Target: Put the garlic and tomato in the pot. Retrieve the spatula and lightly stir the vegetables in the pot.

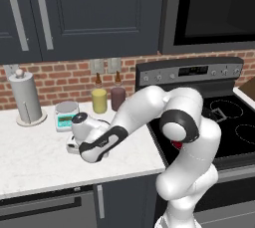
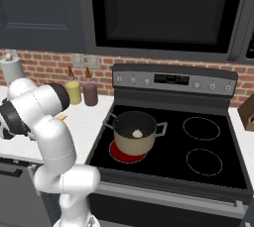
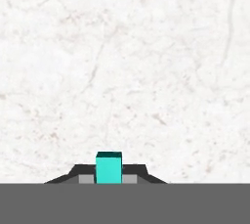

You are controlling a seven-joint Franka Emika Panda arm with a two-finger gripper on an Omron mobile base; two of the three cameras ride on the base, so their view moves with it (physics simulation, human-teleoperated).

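**Claw closed on the spatula handle, low over the worktop**

In the hand view the claw is clamped on the teal end of the spatula; only a short stub of handle shows between the dark fingertips, and the blade is out of sight. Behind it lies bare white marble worktop.

From the left base view the arm bends down to the worktop left of the stove, and the hand itself hides the claw and the spatula. Just behind the hand stand a small scale, a yellow bottle and a maroon bottle; a paper-towel roll stands well to the left.

In the right base view the pot sits on the front left burner, which glows red under it. The garlic lies inside as a pale spot. The tomato cannot be made out against the dark inside. A small orange patch at the arm's edge is too small to identify.
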